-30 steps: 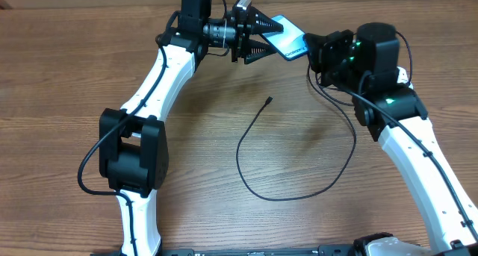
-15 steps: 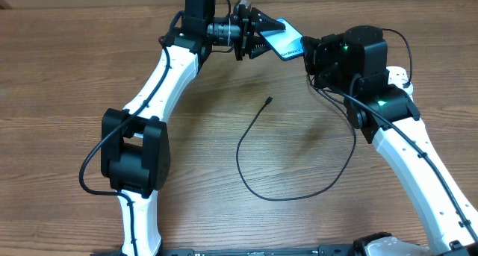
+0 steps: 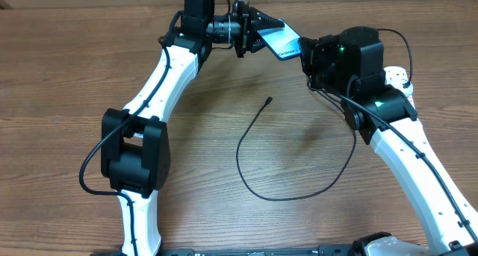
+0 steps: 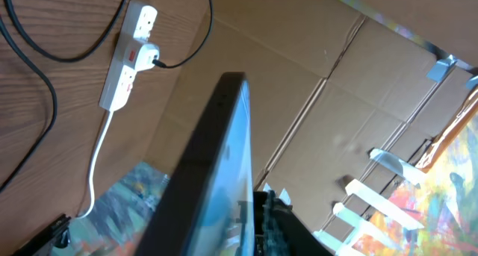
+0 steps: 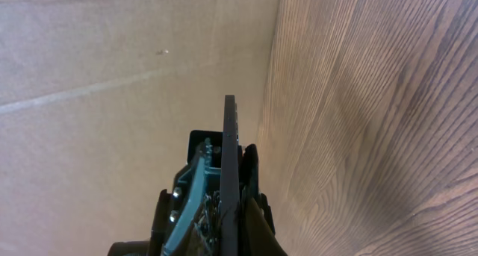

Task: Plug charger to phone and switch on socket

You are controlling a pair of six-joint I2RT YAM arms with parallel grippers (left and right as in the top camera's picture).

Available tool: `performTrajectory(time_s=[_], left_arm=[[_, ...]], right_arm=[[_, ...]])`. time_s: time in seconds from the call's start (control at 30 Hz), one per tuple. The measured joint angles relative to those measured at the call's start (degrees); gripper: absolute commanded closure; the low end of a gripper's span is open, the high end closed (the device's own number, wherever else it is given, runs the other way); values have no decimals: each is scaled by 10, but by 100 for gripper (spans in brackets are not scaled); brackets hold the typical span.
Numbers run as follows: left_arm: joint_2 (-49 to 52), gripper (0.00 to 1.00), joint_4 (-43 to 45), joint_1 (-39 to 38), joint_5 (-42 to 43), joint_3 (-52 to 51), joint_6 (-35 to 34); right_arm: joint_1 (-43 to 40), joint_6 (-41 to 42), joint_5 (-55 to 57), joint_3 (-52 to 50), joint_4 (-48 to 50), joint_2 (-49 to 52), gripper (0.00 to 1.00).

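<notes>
The phone (image 3: 284, 42) is up off the bench (image 3: 60, 77) at its far edge, hanging between the two arms with its light blue screen tilted toward the overhead camera. The right pincer (image 3: 305, 53) is clamped on its right end; in the right wrist view we see the phone edge-on, sandwiched between the fingers.

What has changed is on the other side. A second ago the left pincer (image 3: 260, 33) stood wide apart beside the phone. Now its jaws have narrowed around the phone's left end, and the whole pair has drifted slightly toward the back. We cannot tell whether the left jaws are pressing on the phone yet.

We read this as a handover or a two-handed re-grip, setting the phone up so its port can be reached.

The charger (image 3: 246, 136) lies untouched in a loose loop on the bench, with its connector tip (image 3: 268, 101) well apart from the phone. In the left wrist view the socket (image 4: 128, 58) already carries the white plug (image 4: 151, 56). Plugging in and switching on are both still to come.
</notes>
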Motion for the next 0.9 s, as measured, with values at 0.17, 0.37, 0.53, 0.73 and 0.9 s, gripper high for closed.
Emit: performTrajectory(time_s=[0.17,0.37,0.53,0.73,0.9], left_arm=[[0,91,0,0,-7,0,-9],[0,96,2,0,-16,0,-15],[0,96,0,0,-20,0,6],[0,96,-31,19,-14,0,111],[1,96,-171,75,2,1,253]], right_arm=[[0,7,0,0,5,3,96],[0,19,-3,0,2,7,84],[1,-18,-11,1,-2,7,51],[-28,-101,-18,3,-88,7,39],[-87,-244,-20,3,-164,7,35]])
